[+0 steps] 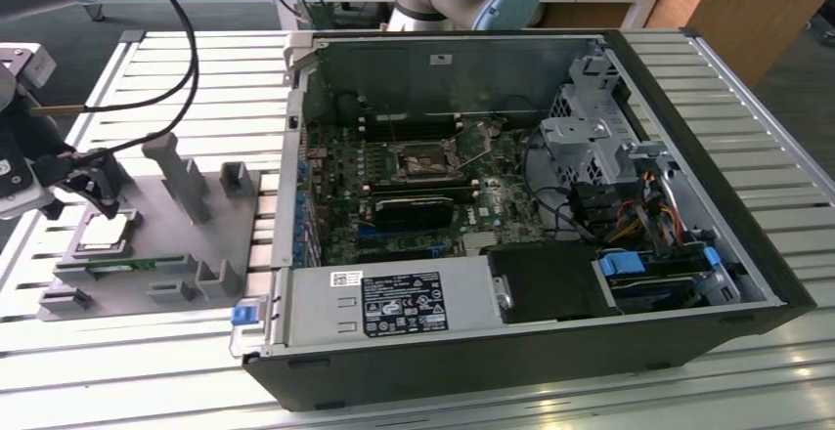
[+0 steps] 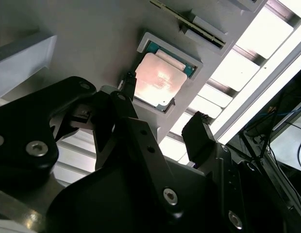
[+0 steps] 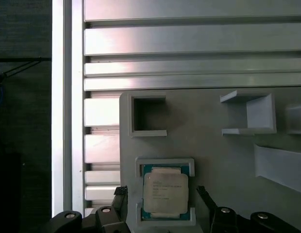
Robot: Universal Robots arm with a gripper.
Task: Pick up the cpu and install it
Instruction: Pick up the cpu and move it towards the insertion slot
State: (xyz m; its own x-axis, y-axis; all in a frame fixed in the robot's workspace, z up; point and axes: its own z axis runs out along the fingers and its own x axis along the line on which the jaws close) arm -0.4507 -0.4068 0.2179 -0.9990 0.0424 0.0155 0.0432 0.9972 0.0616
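Slatted bench [image 1: 156, 68], open pc case [image 1: 522, 352] at the exterior view's right, grey holder [image 1: 196, 244] at its left. Gripper [image 1: 105, 200] is hovering over the holder, jaws spread and straddling the cpu [image 3: 165, 193], which is sitting in its pocket, ungripped. Pick-up step, I'd say; install not begun. Next move's calling for a square, gentle pinch on the chip's edges, w/o tilting.
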